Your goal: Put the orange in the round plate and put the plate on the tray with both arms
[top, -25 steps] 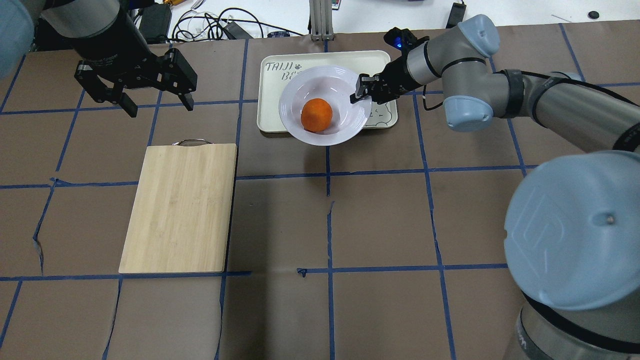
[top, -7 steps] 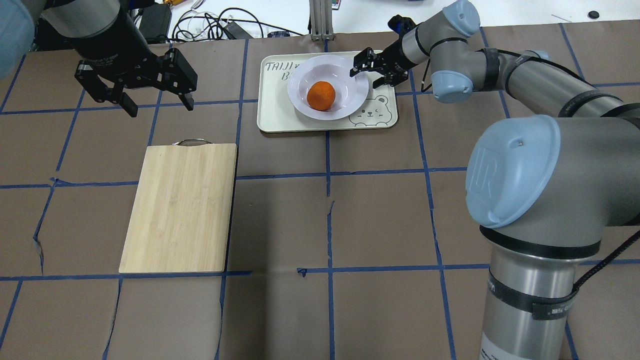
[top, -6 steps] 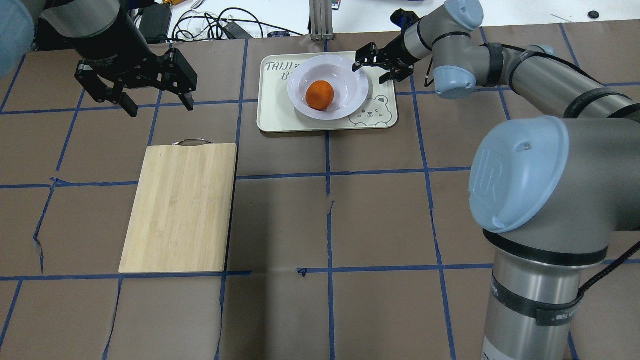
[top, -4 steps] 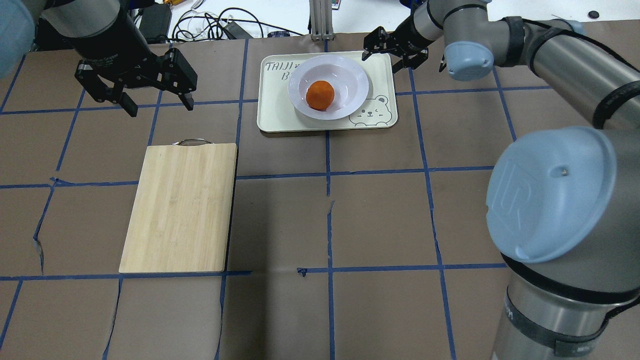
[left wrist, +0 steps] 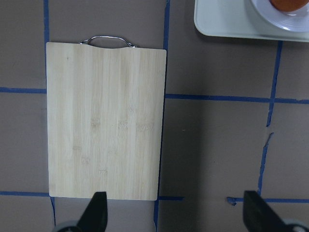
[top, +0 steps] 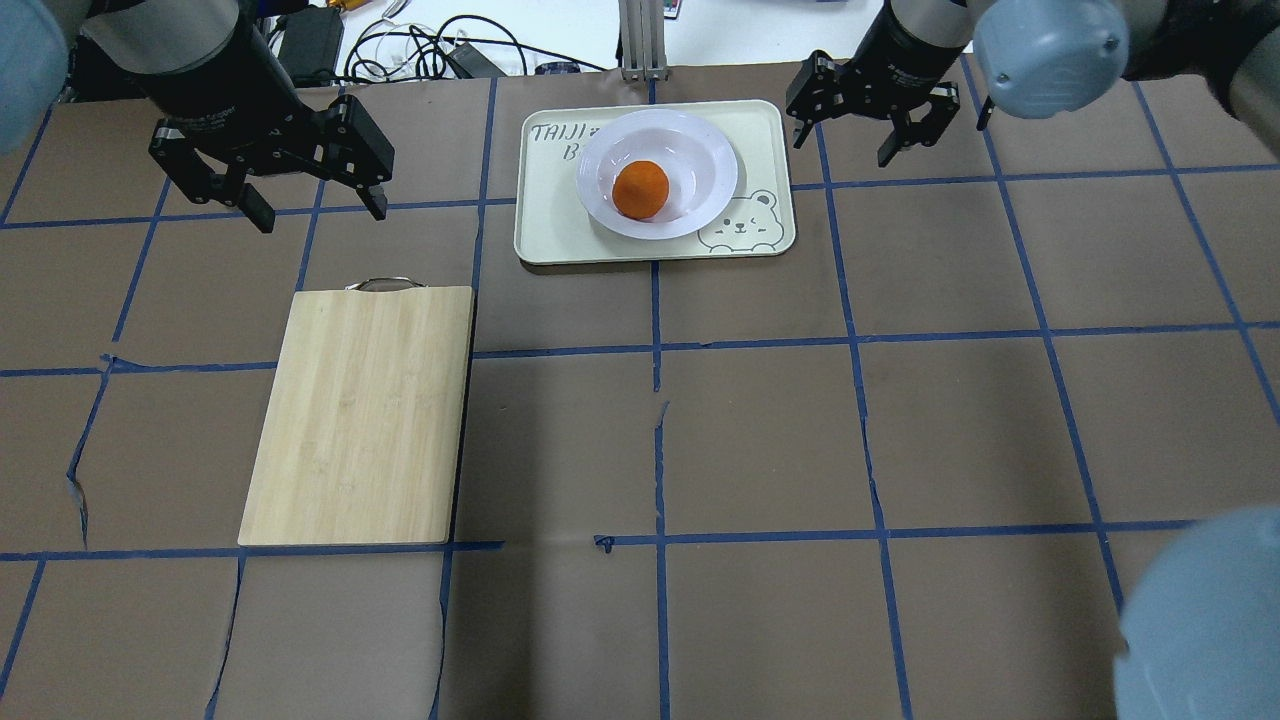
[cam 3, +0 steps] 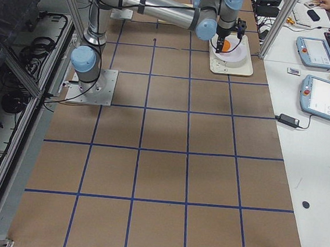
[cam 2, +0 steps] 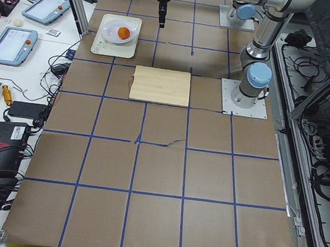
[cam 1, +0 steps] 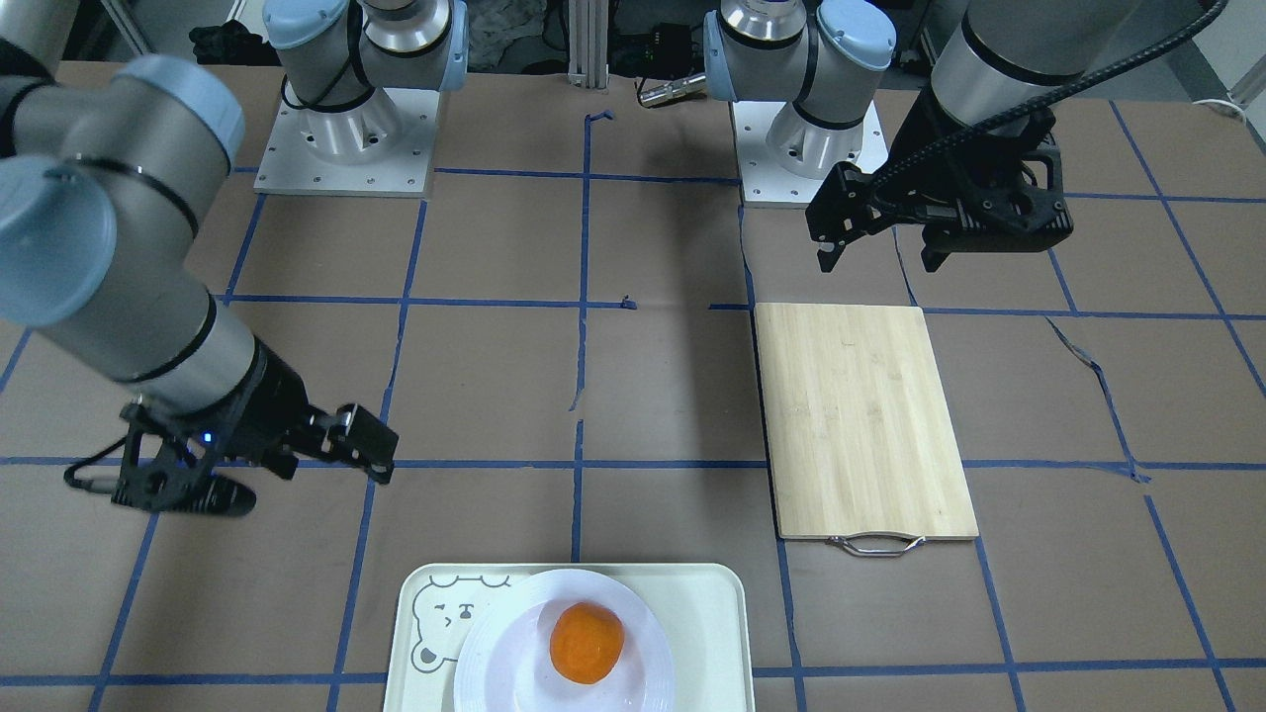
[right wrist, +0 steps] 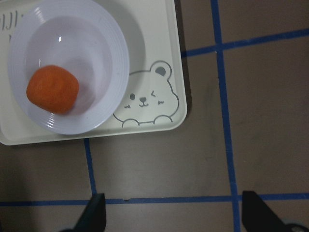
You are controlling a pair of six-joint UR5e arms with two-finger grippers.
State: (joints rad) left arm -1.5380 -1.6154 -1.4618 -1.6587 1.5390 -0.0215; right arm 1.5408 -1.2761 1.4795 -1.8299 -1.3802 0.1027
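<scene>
The orange (top: 640, 189) lies in the white round plate (top: 692, 160), and the plate rests flat on the pale tray (top: 550, 212) at the table's far middle. The right wrist view looks down on the orange (right wrist: 52, 89), the plate (right wrist: 99, 53) and the tray (right wrist: 161, 58) with its bear outline. My right gripper (top: 843, 148) hangs open and empty to the right of the tray, clear of it. My left gripper (top: 322, 218) hovers open and empty at the far left, above the board's handle end. From the front, the right gripper (cam 1: 316, 489) is well apart from the plate (cam 1: 495, 665).
A bamboo cutting board (top: 360, 415) with a metal handle lies left of centre and fills the left wrist view as the same board (left wrist: 104, 121). Cables and devices lie beyond the table's far edge. Brown paper with blue tape lines covers the table.
The right gripper set the plate with the orange down on the tray, let go of its rim and drew back to the right. The left arm stayed still.
</scene>
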